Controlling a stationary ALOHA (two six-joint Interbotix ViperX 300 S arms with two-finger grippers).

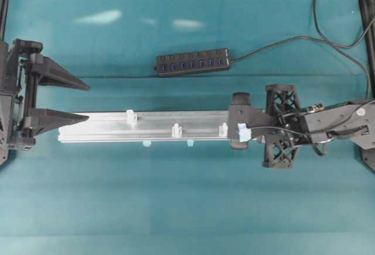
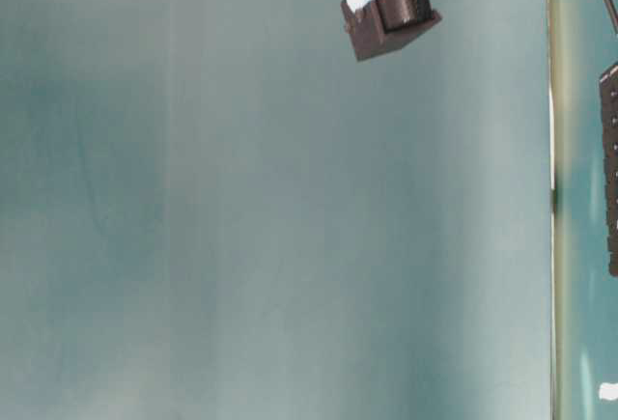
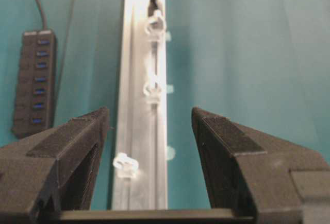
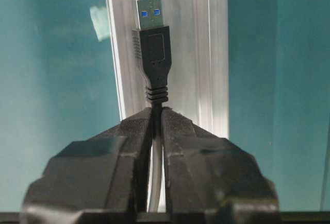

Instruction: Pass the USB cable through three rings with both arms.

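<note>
Black USB plug (image 4: 152,44) being pinched by its cord in the closed right gripper (image 4: 156,118), hovering over the aluminium rail (image 1: 117,127) just short of the nearest ring (image 1: 222,129); needing straight alignment, while wide-open, empty left gripper (image 3: 149,126) waiting at far end.

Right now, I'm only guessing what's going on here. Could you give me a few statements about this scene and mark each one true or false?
1. The right pincer is shut on the USB cable. True.
2. The plug has already gone through all three rings. False: in the right wrist view it points at the nearest ring and has not yet entered it.
3. The left pincer is holding the rail. False: its jaws stand open and empty at the rail's left end.
4. The rings stand along a silver rail. True.
5. The hub lies on top of the rail. False: it lies on the table beside the rail, apart from it.
</note>
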